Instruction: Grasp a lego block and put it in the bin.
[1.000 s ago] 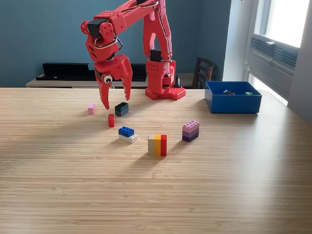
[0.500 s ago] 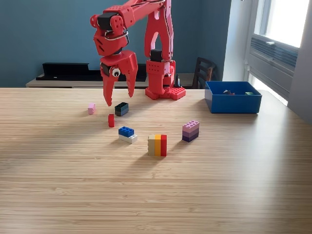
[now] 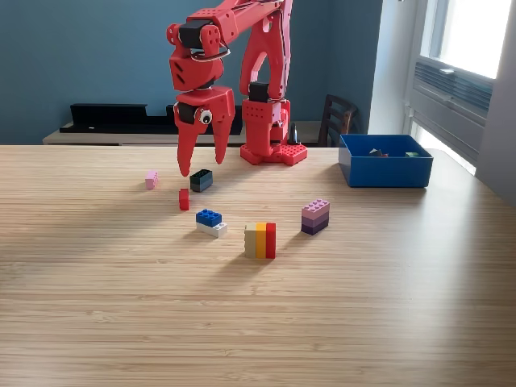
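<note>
My red gripper (image 3: 201, 167) hangs open above the table, its fingertips just over the dark block (image 3: 201, 180) and nothing between them. A small red block (image 3: 184, 199) stands in front of the dark one. A blue block on a white one (image 3: 210, 222) lies nearer the camera. A tan, orange and red stack (image 3: 260, 240) and a purple stack (image 3: 315, 216) sit toward the middle. A pink block (image 3: 151, 179) rests at the exterior view's left. The blue bin (image 3: 384, 171) stands at the right with small pieces inside.
The arm's red base (image 3: 271, 150) is fixed at the table's far edge. A dark chair (image 3: 336, 119) stands behind the table, next to a black shelf unit (image 3: 109, 118) along the blue wall. A window (image 3: 472, 32) is at the right.
The gripper has moved slightly toward the exterior view's right, staying over the dark block. Its jaws have opened a little wider. No block has moved.
</note>
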Tool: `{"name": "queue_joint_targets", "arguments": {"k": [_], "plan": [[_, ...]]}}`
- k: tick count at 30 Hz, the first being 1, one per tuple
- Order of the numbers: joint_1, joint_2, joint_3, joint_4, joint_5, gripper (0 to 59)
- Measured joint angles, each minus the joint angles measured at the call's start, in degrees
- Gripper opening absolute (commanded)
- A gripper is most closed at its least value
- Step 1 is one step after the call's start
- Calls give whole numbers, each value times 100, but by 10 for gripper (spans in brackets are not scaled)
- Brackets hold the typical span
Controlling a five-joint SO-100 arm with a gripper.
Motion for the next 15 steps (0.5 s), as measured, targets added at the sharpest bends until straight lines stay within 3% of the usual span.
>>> {"name": "queue_joint_targets", "arguments": {"k": [6, 15], "plan": [[0, 0, 554, -422, -193, 314], [220, 70, 615, -457, -571, 340]]}}
